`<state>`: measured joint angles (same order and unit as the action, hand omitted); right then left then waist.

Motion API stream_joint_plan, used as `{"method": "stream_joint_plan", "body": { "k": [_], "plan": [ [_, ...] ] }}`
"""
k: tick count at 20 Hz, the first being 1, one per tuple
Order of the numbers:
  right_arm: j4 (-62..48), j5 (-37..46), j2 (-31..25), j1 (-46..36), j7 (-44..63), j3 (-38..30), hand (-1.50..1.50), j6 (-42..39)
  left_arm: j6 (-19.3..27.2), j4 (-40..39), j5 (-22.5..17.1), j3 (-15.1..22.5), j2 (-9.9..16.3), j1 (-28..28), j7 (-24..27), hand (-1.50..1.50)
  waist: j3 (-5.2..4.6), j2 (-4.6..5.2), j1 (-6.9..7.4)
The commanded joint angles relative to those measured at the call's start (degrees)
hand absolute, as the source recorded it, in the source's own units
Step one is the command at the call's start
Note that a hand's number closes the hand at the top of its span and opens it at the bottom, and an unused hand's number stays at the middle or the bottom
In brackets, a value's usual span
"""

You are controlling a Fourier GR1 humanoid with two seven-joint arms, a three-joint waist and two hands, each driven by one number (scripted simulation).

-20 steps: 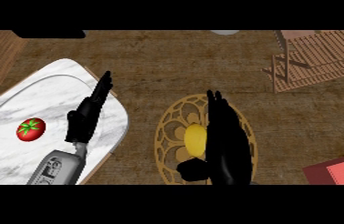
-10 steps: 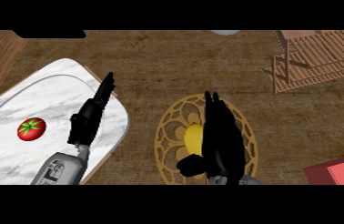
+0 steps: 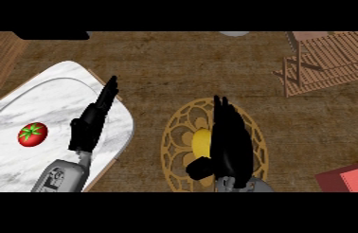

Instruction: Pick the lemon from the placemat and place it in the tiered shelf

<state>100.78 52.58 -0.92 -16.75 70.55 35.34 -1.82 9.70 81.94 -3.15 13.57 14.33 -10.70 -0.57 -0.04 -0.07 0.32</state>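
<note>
A yellow lemon (image 3: 201,140) lies on a round gold openwork placemat (image 3: 179,132) at the centre of the counter. My right hand (image 3: 228,142) lies over the lemon's right side and hides much of it. Its fingers point straight away from me and the thumb (image 3: 199,168) sits just below the lemon, so the hand is open. The wooden tiered shelf (image 3: 323,66) stands at the far right, well apart from the hand. My left hand (image 3: 92,123) rests open, fingers straight, above the marble board.
A white marble board (image 3: 49,104) at the left carries a red tomato (image 3: 32,134). A red object (image 3: 341,180) shows at the lower right edge. Brown counter (image 3: 182,71) lies between the placemat and the shelf.
The right hand has shifted only slightly over the lemon, with its thumb drawn a little closer under the fruit. The left hand and the lemon have not moved.
</note>
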Motion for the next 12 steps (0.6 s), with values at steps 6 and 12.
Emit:
{"method": "stream_joint_plan", "body": {
  "k": [6,12],
  "plan": [
    [-3.9,-0.8,0.9,-1.4,11.8,0.5,-1.50,2.8,-0.9,-1.3,0.1,-2.1,-0.1,-0.8,0.4,0.00,0.01,0.10,-0.02],
    [-6.2,-1.6,0.9,-0.7,8.7,-0.5,-1.50,3.8,-2.3,0.6,0.6,-1.5,-0.6,1.5,0.7,0.00,0.02,0.04,0.08]
  ]
}}
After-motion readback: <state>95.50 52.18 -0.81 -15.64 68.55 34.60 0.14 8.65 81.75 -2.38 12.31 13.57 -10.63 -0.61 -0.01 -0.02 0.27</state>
